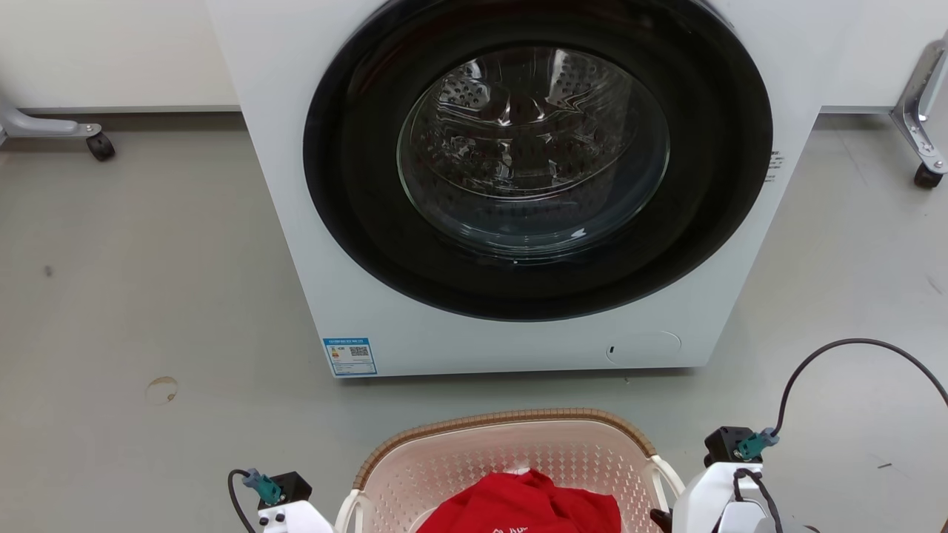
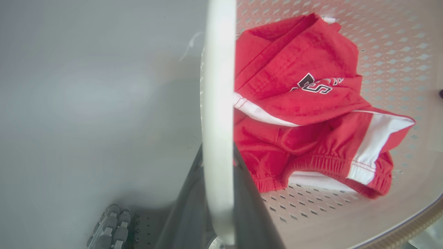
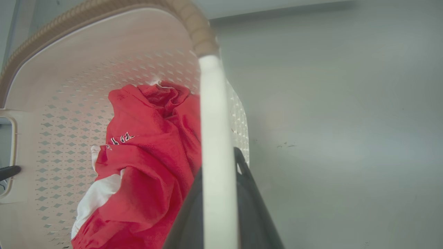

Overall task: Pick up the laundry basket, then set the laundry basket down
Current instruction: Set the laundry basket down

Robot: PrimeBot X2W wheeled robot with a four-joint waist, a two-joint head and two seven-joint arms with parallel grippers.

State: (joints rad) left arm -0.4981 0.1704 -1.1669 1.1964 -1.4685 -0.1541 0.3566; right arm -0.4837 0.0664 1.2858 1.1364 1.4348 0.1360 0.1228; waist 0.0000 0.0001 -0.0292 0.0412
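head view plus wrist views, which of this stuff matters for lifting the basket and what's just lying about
In the job:
laundry basket
left hand, shut on the left handle
right hand, shut on the right handle

Just lying about:
washing machine
red clothes, inside the basket
wheeled stand leg

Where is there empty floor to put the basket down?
Wide bare floor lies left of the washer, up to a wheeled leg; a smaller patch lies on its right. The strip between washer and basket is tight.
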